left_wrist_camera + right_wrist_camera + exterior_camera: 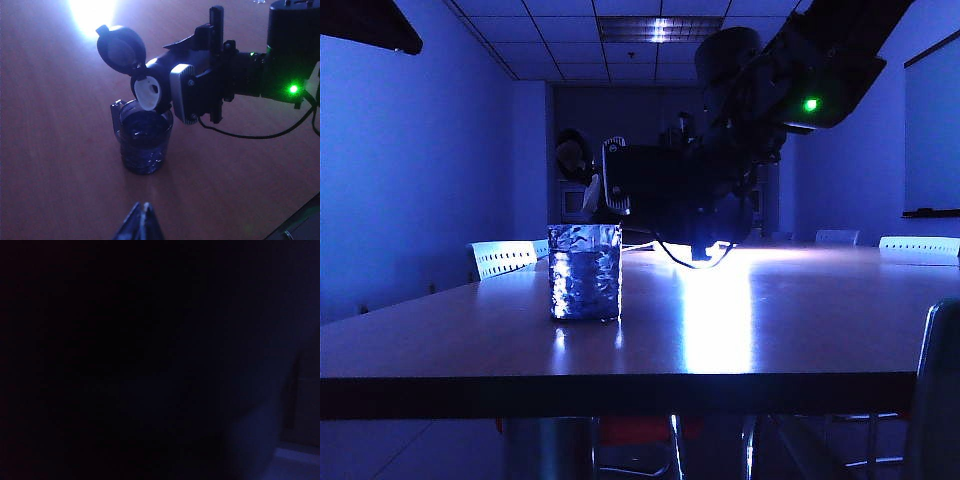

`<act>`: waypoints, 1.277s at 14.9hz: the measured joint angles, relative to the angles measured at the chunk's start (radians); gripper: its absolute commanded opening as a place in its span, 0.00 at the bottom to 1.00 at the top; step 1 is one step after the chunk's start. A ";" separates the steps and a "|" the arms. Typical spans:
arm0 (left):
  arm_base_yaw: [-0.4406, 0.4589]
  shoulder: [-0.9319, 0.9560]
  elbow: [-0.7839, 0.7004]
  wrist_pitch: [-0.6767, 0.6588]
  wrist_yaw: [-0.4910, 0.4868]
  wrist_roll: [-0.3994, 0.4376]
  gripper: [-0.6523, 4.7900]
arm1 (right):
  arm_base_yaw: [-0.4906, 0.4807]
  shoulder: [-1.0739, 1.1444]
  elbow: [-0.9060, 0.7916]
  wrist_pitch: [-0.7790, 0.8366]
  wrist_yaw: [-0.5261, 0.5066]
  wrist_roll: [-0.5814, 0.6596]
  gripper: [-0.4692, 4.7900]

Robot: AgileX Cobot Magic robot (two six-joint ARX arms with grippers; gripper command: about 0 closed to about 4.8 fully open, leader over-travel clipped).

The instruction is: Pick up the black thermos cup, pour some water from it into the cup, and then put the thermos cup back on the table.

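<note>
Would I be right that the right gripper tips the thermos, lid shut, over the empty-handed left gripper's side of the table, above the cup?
Not quite: the lid is flipped open, as the left wrist view shows. The right gripper does tip the thermos over the cup.

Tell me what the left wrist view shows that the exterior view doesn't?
Only the left wrist view: the left gripper's fingertips together at the frame edge. Only the exterior view: the room, chairs, ceiling, the table's dark front edge, and the cup's crinkly side. Both: the thermos tipped sideways in the right gripper, lid flipped open, pale spout over the cup's mouth, cup standing on the table with liquid inside, right arm beside it, green light.
</note>
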 measured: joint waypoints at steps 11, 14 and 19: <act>0.000 0.000 0.000 0.000 0.000 0.000 0.11 | 0.000 0.002 0.002 0.092 0.025 -0.067 0.43; 0.000 0.000 0.000 0.000 0.000 0.000 0.11 | 0.000 0.002 0.000 0.120 0.043 -0.097 0.43; 0.000 0.000 0.000 0.000 0.000 -0.001 0.11 | 0.000 0.002 0.000 0.145 0.043 -0.134 0.43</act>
